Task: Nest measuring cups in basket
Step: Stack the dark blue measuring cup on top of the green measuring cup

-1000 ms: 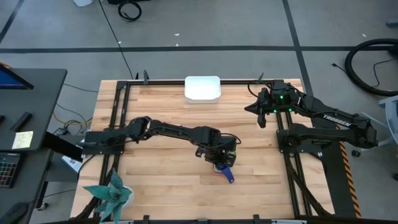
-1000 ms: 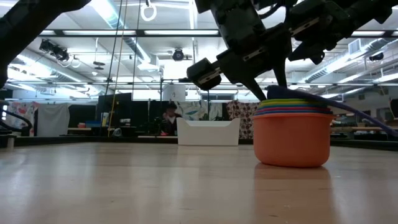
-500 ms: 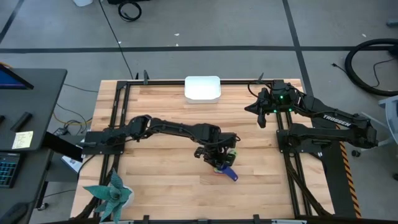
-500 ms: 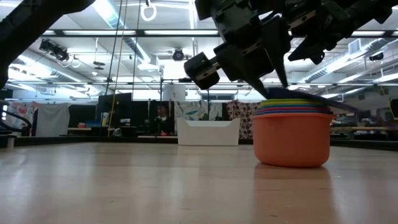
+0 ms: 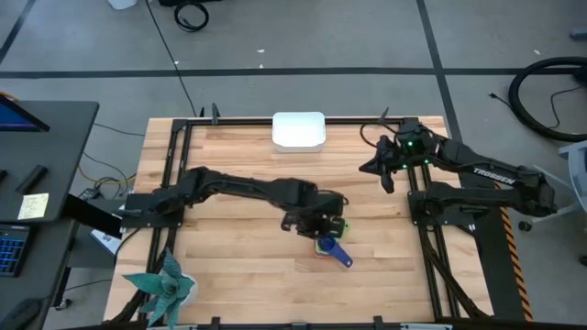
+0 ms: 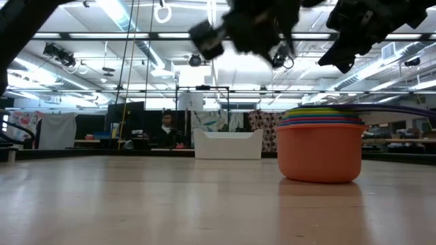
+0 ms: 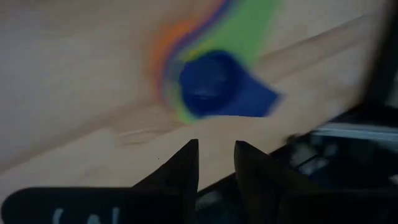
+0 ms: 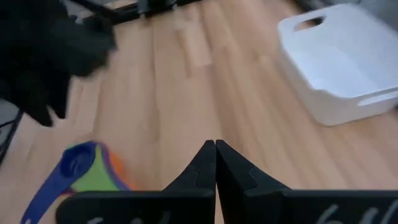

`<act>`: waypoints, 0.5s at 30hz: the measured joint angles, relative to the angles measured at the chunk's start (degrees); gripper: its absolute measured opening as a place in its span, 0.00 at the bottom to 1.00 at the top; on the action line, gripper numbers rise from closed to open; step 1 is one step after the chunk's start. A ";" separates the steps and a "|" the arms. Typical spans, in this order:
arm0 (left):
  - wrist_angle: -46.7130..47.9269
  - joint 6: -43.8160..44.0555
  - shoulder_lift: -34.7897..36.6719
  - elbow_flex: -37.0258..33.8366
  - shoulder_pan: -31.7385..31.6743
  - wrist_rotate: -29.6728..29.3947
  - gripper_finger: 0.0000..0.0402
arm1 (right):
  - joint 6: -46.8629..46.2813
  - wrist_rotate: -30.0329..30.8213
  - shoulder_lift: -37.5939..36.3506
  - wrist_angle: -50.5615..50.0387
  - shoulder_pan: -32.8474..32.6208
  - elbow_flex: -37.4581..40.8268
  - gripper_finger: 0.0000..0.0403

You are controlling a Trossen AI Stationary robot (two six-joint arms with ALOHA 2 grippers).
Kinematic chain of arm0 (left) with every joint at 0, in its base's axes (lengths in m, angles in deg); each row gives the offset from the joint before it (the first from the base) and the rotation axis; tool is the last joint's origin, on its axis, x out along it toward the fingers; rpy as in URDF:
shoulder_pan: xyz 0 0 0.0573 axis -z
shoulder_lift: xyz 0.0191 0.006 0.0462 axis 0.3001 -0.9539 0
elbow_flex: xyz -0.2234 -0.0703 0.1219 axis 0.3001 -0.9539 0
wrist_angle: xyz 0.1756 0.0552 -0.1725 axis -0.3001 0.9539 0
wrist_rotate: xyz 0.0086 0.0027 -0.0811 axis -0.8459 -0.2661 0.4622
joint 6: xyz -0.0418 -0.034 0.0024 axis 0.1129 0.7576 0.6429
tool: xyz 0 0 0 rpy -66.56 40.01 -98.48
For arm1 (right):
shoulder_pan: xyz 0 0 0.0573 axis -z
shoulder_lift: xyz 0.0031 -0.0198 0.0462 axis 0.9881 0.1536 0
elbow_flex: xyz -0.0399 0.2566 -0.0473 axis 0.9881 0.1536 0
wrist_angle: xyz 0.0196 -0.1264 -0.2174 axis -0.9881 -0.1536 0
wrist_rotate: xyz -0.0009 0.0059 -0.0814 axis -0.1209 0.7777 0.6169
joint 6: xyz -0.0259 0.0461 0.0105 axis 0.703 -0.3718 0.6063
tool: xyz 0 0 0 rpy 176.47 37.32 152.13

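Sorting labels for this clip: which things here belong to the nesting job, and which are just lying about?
Job: nested measuring cups; white basket; left gripper above the cups.
Lying about: teal plant at the table's corner; idle right gripper.

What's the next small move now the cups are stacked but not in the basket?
Probably bring the left gripper back down onto the stack of measuring cups to grip its rim. The stack sits nested on the bare table, well apart from the empty white basket at the far edge, and the left gripper hangs just above it holding nothing. The right gripper waits shut.
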 joint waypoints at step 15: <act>-27.37 25.69 -3.76 0.10 15.03 -29.91 0.27 | 10.53 -4.15 15.73 -1.15 -6.99 0.00 0.01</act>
